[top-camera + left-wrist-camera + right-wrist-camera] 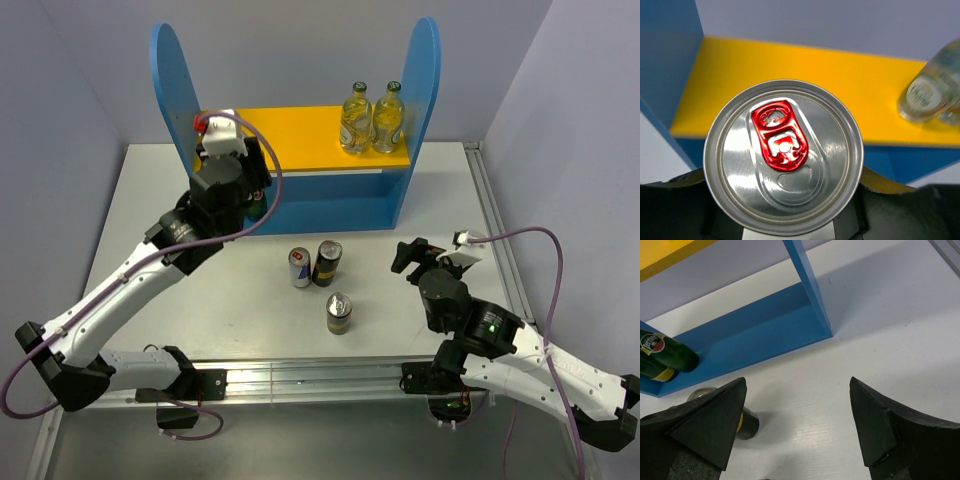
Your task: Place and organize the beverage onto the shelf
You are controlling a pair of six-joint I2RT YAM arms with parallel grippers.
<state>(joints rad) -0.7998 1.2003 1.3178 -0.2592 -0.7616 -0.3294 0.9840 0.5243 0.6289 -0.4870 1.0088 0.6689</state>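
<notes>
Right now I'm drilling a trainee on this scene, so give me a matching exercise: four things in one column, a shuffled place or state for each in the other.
1 glass bottles
2 red-tabbed can
3 right gripper
4 blue-and-silver can

A open and empty
B standing on the table
C on the yellow board
D held in the left gripper

Pairs: 1-C, 2-D, 3-A, 4-B
</notes>
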